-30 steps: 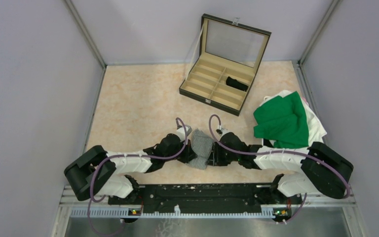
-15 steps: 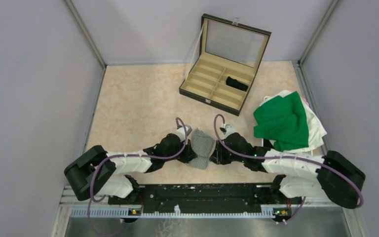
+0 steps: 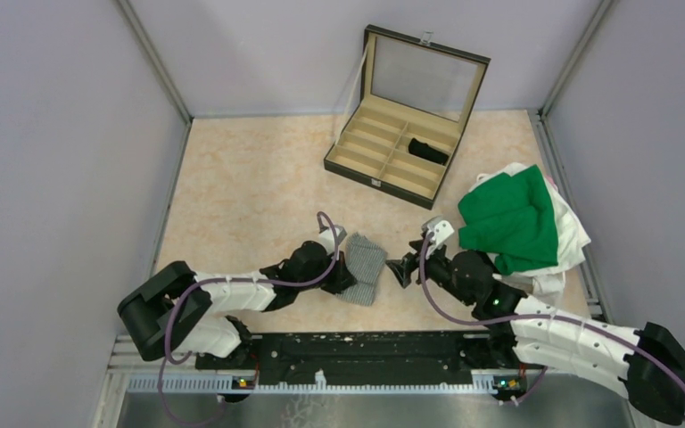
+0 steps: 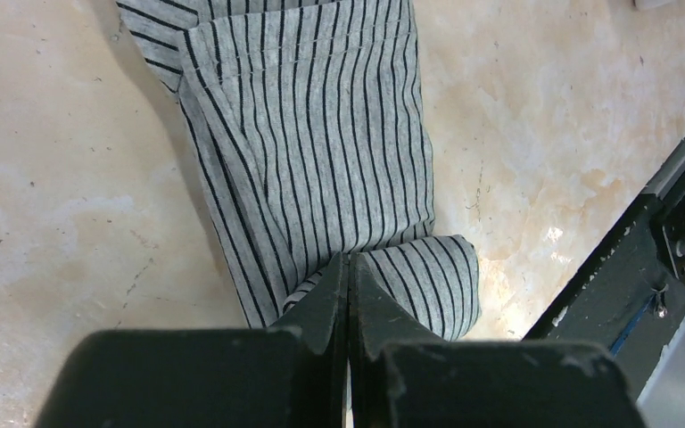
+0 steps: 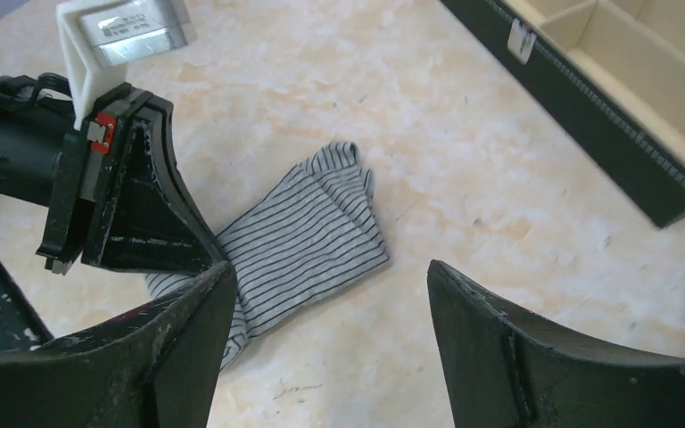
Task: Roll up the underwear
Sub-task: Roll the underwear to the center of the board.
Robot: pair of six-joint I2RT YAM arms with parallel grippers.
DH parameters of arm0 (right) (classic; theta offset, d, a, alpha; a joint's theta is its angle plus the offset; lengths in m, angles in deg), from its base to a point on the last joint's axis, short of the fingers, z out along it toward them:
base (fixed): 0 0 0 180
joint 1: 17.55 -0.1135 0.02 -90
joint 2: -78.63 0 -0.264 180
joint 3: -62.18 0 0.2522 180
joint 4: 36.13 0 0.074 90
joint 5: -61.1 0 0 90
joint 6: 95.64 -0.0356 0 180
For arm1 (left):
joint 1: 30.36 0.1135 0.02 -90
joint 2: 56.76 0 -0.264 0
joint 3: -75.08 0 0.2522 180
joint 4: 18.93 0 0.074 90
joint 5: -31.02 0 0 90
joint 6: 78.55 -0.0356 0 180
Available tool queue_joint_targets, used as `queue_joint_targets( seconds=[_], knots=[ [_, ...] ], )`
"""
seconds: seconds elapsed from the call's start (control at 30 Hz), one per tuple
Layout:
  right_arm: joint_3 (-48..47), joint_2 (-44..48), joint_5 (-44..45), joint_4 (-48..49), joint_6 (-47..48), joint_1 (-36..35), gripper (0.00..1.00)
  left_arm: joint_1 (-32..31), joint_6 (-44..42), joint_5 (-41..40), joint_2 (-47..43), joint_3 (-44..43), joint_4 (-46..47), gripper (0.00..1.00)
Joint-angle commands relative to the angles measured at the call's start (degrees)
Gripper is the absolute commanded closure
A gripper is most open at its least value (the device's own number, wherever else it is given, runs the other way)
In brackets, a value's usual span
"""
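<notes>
Underwear [image 3: 366,266], grey-striped, lies on table [image 3: 250,178] at lower centre of top view. My left jaws clenched, tips on its folded edge; my right jaws released, clear to its right.

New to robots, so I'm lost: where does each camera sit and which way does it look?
Top external: high behind the arm bases, looking down at the table; left arm and right arm show.
Left wrist: on the left arm, looking along the shut left gripper pinching the striped underwear.
Right wrist: on the right arm, looking through the open right gripper toward the underwear.
Shared: every view shows the underwear.
</notes>
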Motion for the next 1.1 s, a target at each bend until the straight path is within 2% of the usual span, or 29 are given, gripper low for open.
queue_joint_targets(
  seconds=[0.0,0.1,0.23,0.47,0.63,0.9,1.07],
  knots=[
    [-5.2,-0.1,-2.3,-0.3,15.1,0.4,0.24,-0.1,-0.7,-1.2,3.0,1.0,-9.3,1.0],
    [-7.9,-3.8,-7.1,-2.3,18.9,-2.2,0.31,-0.1,-0.1,-1.9,3.7,0.7,-10.0,1.0],
    [-7.5,-8.0,-3.8,-2.0,34.0,-14.7,0.33,0.0,0.9,-3.1,4.4,0.9,-10.6,1.0],
    [-4.6,-16.8,-7.3,1.3,47.8,-23.6,0.35,0.1,2.4,-4.1,7.3,0.7,-11.4,1.0],
    [-4.8,-22.4,-4.8,4.3,51.4,-24.1,0.39,0.1,2.9,-3.9,8.7,0.7,-10.9,1.0],
    [-5.2,-30.1,-2.7,9.8,55.6,-24.8,0.37,0.2,2.8,-3.8,8.9,1.0,-10.5,1.0],
    [-6.4,-34.1,-0.4,8.9,57.4,-25.1,0.44,0.1,2.7,-3.3,9.1,1.0,-10.2,1.0]
  ],
)
